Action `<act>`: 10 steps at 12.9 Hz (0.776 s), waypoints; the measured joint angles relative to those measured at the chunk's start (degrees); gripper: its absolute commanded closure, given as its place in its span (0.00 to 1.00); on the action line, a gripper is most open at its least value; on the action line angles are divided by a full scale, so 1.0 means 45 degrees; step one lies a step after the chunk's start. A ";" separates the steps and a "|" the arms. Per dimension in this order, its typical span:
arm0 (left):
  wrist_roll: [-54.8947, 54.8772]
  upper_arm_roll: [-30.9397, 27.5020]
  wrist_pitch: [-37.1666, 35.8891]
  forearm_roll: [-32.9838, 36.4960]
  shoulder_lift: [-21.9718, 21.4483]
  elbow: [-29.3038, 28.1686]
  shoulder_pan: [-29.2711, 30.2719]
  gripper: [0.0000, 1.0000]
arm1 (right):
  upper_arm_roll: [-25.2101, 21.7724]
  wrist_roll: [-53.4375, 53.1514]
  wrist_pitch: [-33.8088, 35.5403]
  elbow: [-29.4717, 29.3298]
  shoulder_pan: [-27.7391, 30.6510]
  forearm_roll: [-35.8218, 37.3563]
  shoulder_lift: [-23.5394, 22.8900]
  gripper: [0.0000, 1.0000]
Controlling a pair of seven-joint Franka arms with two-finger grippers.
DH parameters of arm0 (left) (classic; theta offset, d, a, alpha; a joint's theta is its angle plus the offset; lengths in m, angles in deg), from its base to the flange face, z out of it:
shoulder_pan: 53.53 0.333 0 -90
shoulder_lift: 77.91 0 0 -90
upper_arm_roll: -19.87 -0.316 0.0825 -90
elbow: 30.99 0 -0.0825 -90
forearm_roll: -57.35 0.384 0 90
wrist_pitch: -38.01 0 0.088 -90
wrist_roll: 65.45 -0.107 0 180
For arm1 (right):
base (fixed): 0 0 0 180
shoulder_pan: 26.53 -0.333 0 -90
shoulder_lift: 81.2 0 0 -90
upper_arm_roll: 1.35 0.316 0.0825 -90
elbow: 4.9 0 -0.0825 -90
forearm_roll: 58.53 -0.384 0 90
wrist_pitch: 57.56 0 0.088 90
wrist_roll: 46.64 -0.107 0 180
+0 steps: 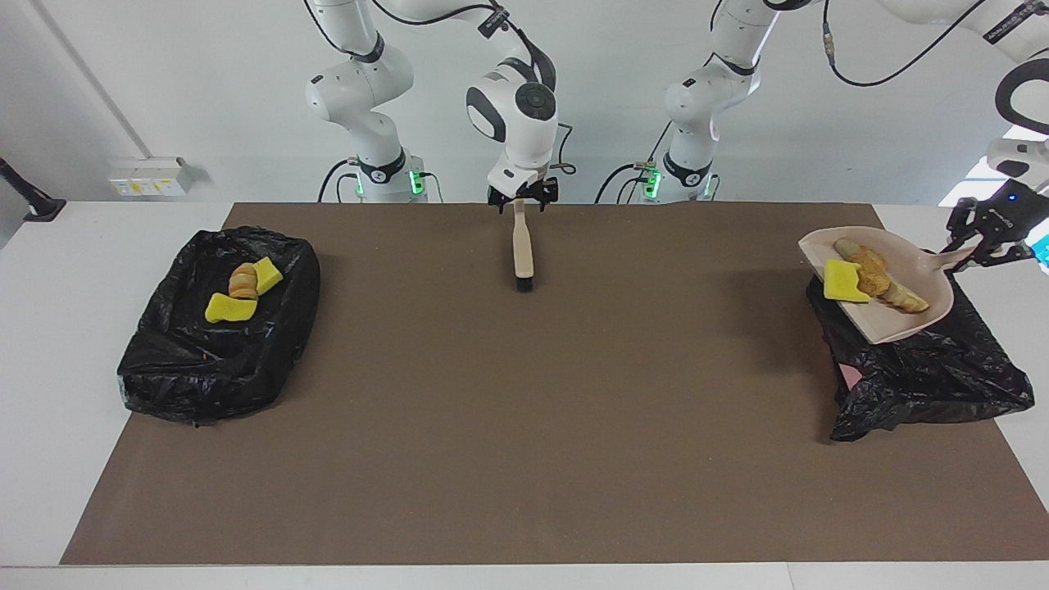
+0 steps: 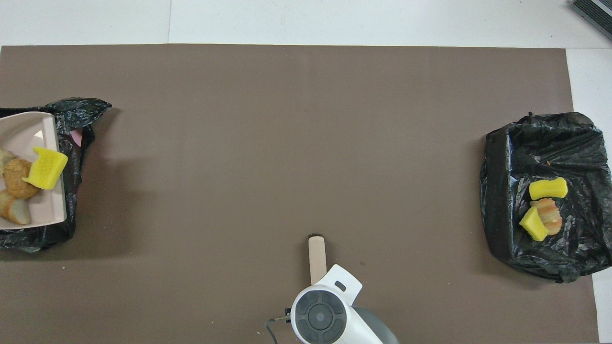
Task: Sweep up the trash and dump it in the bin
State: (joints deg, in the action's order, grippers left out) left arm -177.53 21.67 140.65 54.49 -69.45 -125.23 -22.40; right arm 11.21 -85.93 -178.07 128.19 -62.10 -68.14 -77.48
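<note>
Facing view first: the brown worktop (image 1: pixel 524 459) carries two black-bagged bins, one bin (image 1: pixel 217 328) at the right arm's end with two yellow wedges and a bread lump already in it, the other bin (image 1: pixel 926 369) at the left arm's end. Above that second bin the left pincer (image 1: pixel 979 246) is clenched on the handle of the beige dustpan (image 1: pixel 918 270), which hangs tilted over the bag with a yellow sponge wedge (image 1: pixel 842 281) and three bread-like lumps (image 1: pixel 873 274) lying in it. To my eye the dump is the step in hand; I'd tip the open lip down well inside the bag's mouth so nothing bounces onto the mat. Smaller, midway along the robots' edge, the brush (image 1: pixel 522 246) lies flat, with the right pincer (image 1: pixel 522 199) spread open at its handle end, apparently released.
</note>
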 measured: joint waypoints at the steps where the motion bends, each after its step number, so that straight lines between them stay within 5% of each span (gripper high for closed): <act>1: -0.0098 -0.0002 -0.0001 0.0769 0.0259 0.0477 0.0183 1.00 | -0.0014 0.0237 -0.0022 -0.0418 0.0626 0.0137 -0.0068 0.00; 4: -0.0548 0.0086 0.0630 0.3377 0.0980 0.1637 0.0271 1.00 | -0.0122 0.1631 -0.0024 -0.2037 0.2835 0.0473 -0.0695 0.00; 10: 0.1952 0.0303 0.2253 0.8317 0.1136 0.0975 -0.0820 1.00 | -0.0188 0.2040 0.0068 -0.3717 0.5170 0.3161 -0.1129 0.00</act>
State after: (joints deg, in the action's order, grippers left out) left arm -168.74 23.04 150.79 91.91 -64.34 -120.84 -26.09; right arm 10.36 -76.74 -177.76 111.47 -38.83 -53.91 -82.56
